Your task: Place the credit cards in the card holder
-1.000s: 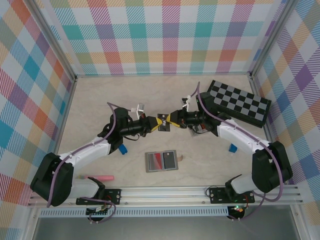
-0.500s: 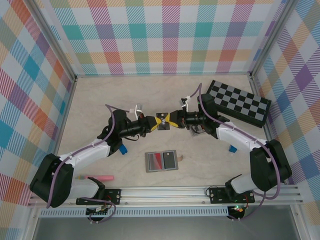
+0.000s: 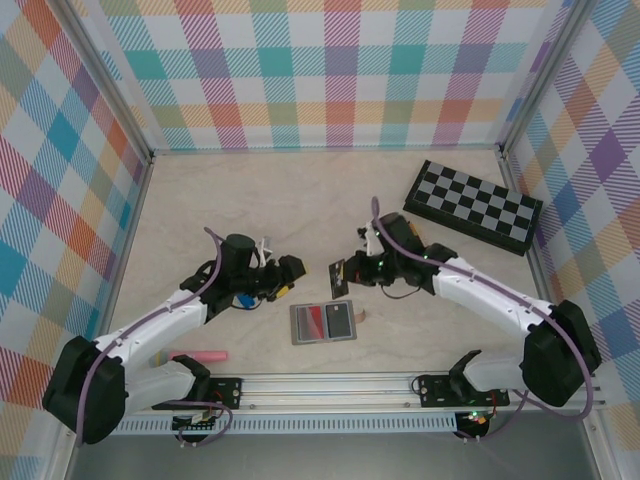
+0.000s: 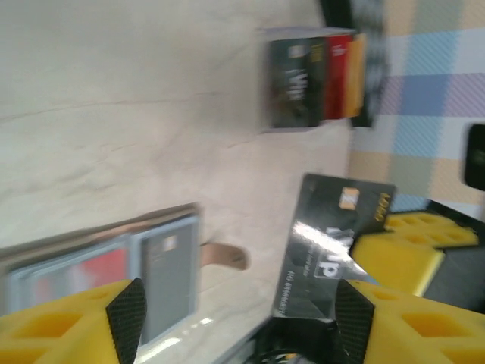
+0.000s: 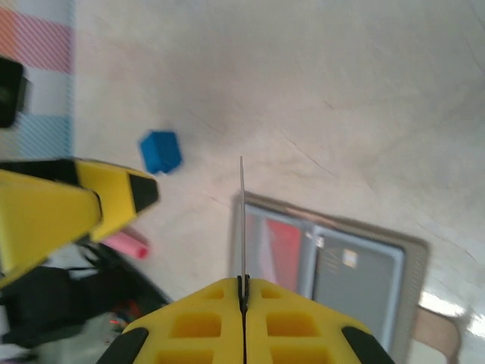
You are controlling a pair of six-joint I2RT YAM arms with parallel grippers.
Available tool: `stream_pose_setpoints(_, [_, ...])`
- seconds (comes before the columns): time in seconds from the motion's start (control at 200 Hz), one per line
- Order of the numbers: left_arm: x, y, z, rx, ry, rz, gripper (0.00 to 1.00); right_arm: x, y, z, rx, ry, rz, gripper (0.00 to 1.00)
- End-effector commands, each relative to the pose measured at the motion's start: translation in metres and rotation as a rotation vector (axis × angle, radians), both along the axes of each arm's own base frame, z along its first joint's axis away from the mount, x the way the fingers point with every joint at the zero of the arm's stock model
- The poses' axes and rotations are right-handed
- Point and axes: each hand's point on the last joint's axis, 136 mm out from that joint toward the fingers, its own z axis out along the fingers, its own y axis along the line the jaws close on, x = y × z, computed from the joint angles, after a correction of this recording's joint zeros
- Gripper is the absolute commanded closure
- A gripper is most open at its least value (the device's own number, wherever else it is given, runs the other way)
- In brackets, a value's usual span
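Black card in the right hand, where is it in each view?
Top external: black card at centre, just above the holder.
Left wrist: lower right, face-on; holder lower left.
Right wrist: edge-on thin line at centre; holder behind it.
Shared landmark: the holder.

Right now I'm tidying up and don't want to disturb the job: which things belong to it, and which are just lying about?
Job: black card, held by the right gripper; card holder; card stack.
Lying about: chequered board; blue block; pink stick.
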Motion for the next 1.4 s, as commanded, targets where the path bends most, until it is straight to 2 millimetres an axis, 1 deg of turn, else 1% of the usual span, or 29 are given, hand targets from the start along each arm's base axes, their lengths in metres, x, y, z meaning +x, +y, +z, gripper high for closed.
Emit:
stream_pose_setpoints(0.0, [-0.034, 0.027, -0.045, 0.180, 0.118, -0.017, 0.29, -0.012, -0.036, -0.048, -0.241, -0.041, -0.047, 0.95])
stream_pose_setpoints(0.115, [-0.042, 0.030, -0.052, 0.204, 0.130, -0.016, 0.28, -0.017, -0.036, -0.062, -0.215, -0.039, -0.070, 0.95])
stream_pose_setpoints(0.185, [-0.047, 0.031, -0.059, 0.232, 0.146, -0.029, 0.28, -0.020, -0.034, -0.067, -0.198, -0.036, -0.070, 0.95])
stream_pose_setpoints(0.39, [-0.060, 0.021, -0.070, 0.243, 0.168, -0.107, 0.29, -0.027, -0.035, -0.081, -0.205, -0.004, -0.071, 0.95])
stream_pose_setpoints(0.535, [-0.059, 0.017, -0.076, 0.249, 0.171, -0.117, 0.31, -0.029, -0.032, -0.083, -0.174, 0.008, -0.071, 0.95])
stream_pose_setpoints(0.59, [-0.061, 0.017, -0.080, 0.260, 0.187, -0.117, 0.33, -0.030, -0.031, -0.085, -0.165, 0.013, -0.077, 0.95])
stream_pose_setpoints(0.61, [-0.056, 0.013, -0.078, 0.244, 0.166, -0.115, 0.33, -0.030, -0.031, -0.086, -0.164, 0.015, -0.080, 0.95])
stream_pose_setpoints(0.715, [-0.056, 0.006, -0.085, 0.238, 0.175, -0.124, 0.36, -0.031, -0.029, -0.087, -0.148, 0.026, -0.083, 0.95])
stream_pose_setpoints(0.86, [-0.057, 0.000, -0.096, 0.256, 0.193, -0.134, 0.41, -0.029, -0.022, -0.075, -0.096, 0.014, -0.081, 0.95])
stream_pose_setpoints(0.925, [-0.057, -0.003, -0.098, 0.253, 0.196, -0.134, 0.44, -0.029, -0.018, -0.068, -0.070, 0.008, -0.079, 0.95])
stream_pose_setpoints(0.975, [-0.056, -0.005, -0.098, 0.251, 0.192, -0.132, 0.45, -0.028, -0.015, -0.062, -0.046, 0.005, -0.076, 0.95])
stream_pose_setpoints(1.16, [-0.050, -0.009, -0.094, 0.252, 0.170, -0.122, 0.46, -0.027, -0.009, -0.044, -0.001, -0.017, -0.064, 0.94])
stream_pose_setpoints(1.235, [-0.048, -0.010, -0.092, 0.247, 0.163, -0.121, 0.46, -0.027, -0.001, -0.036, 0.033, -0.026, -0.034, 0.94])
stream_pose_setpoints(1.395, [-0.046, -0.012, -0.092, 0.251, 0.162, -0.125, 0.48, -0.025, 0.006, -0.036, 0.034, -0.008, -0.018, 0.93])
